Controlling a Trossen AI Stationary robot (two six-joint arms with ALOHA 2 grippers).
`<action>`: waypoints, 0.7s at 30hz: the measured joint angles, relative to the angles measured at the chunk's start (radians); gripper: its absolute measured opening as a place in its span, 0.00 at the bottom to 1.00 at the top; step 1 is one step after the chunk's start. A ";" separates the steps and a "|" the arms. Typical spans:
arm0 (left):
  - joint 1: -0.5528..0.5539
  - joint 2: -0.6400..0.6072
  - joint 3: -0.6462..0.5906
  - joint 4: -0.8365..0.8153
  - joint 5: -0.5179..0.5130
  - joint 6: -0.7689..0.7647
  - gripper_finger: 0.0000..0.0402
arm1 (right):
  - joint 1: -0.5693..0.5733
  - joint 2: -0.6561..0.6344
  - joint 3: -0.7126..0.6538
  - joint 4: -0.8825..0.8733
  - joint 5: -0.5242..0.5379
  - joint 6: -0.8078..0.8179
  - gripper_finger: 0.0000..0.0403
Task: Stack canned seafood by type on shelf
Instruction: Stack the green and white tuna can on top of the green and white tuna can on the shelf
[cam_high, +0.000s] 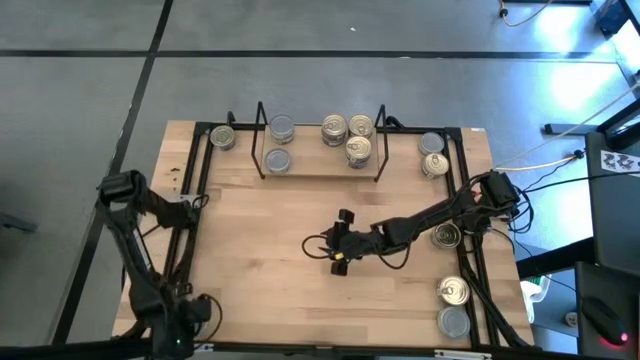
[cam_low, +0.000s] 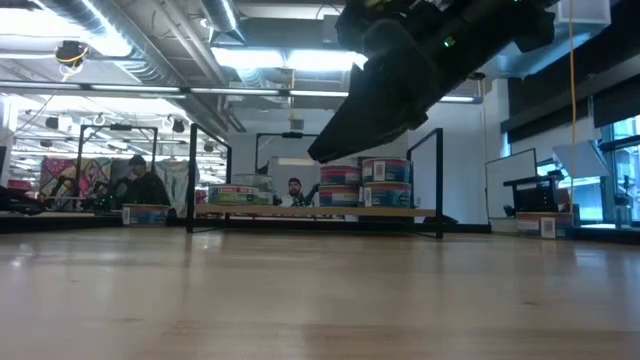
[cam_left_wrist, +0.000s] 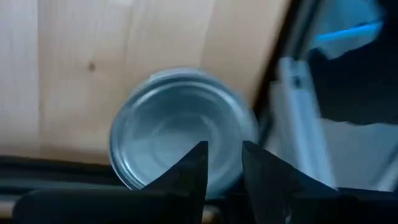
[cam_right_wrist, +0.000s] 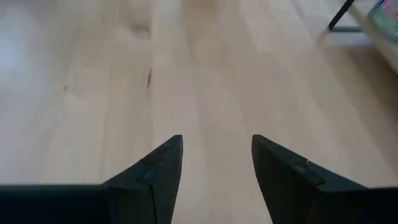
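Note:
The shelf (cam_high: 318, 168) stands at the table's far side with several cans on its board: silver-topped ones (cam_high: 281, 128) to the left, gold pull-tab ones (cam_high: 358, 150) to the right; the low view shows its stacked cans (cam_low: 365, 182). My left gripper (cam_high: 196, 201) is at the table's left edge, pointing steeply down, its fingers (cam_left_wrist: 225, 152) a little apart over a silver-topped can (cam_left_wrist: 180, 118) that rests on the wood. My right gripper (cam_high: 328, 246) hangs open over bare wood mid-table (cam_right_wrist: 216, 155), clear of the table in the low view (cam_low: 330, 150). My left gripper's fingertips (cam_left_wrist: 196, 163) show in front of the silver can's top, near its rim (cam_left_wrist: 214, 186), coming from above. Whether they touch it I cannot tell.
Loose cans stand off the shelf: one at the far left corner (cam_high: 222, 137), two right of the shelf (cam_high: 433, 155), and others along the right edge (cam_high: 446, 235) (cam_high: 455, 291) (cam_high: 454, 322). A black rail (cam_left_wrist: 273, 106) runs along the table edge beside the silver can.

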 joint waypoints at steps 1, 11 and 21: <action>-0.002 0.017 -0.001 -0.004 0.001 0.022 0.22 | 0.000 0.000 0.000 0.000 -0.002 0.008 0.47; 0.140 0.082 0.004 -0.019 -0.231 0.472 0.16 | -0.001 0.000 0.000 0.019 -0.002 -0.022 0.47; 0.503 0.114 -0.002 0.015 -0.482 1.140 0.08 | -0.002 0.065 0.002 0.010 0.008 -0.102 0.47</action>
